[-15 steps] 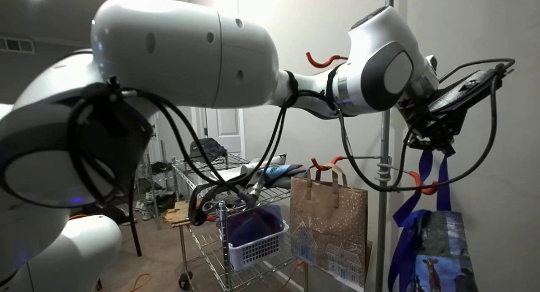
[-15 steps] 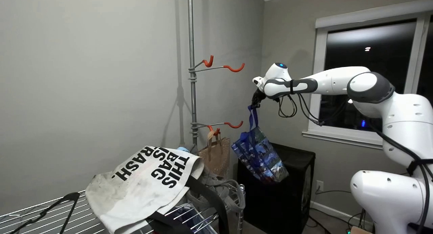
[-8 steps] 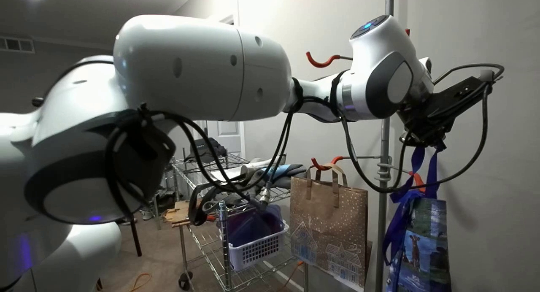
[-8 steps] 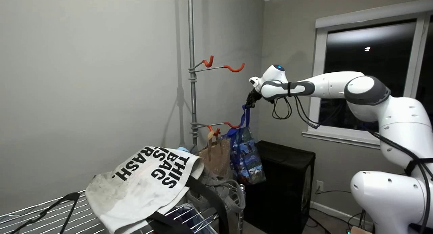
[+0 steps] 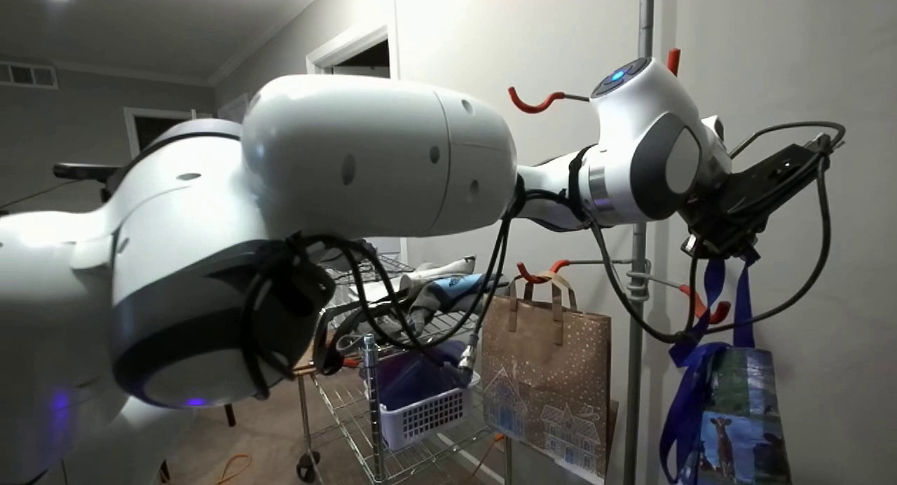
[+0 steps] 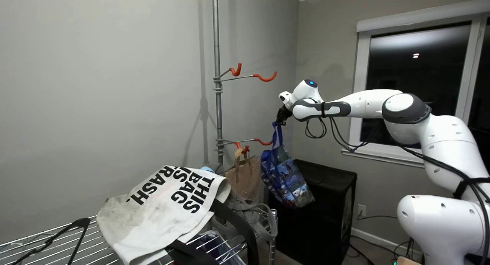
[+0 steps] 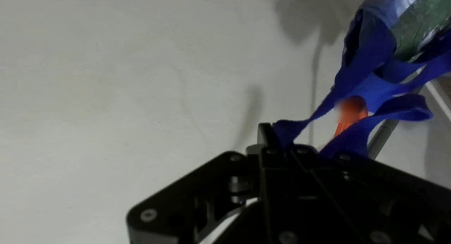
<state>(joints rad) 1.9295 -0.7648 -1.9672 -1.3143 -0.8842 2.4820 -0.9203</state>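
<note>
My gripper point(image 6: 281, 122) is shut on the blue strap of a shopping bag, also seen at the fingertips in the wrist view point(image 7: 284, 144). The bag point(image 6: 288, 177) is blue with printed pictures and hangs tilted below the gripper. It also hangs under the gripper in an exterior view point(image 5: 743, 408), with a second blue strap drooping loose. A lower orange-red hook point(image 5: 715, 312) shows close to the held strap. In the wrist view the hook point(image 7: 350, 108) appears between the strap's two sides. I cannot tell whether the strap touches the hook.
A grey pole point(image 6: 217, 112) carries upper orange-red hooks point(image 6: 265, 77) and lower ones. A brown paper bag point(image 5: 546, 380) hangs from a lower hook. A wire rack point(image 6: 92, 242) holds a white bag point(image 6: 160, 215). A black box point(image 6: 325, 180) stands behind the blue bag.
The arm has lowered, and the gripper has moved toward the pole and slightly down. The bag swung toward the pole and then partly back. The strap stays held.
</note>
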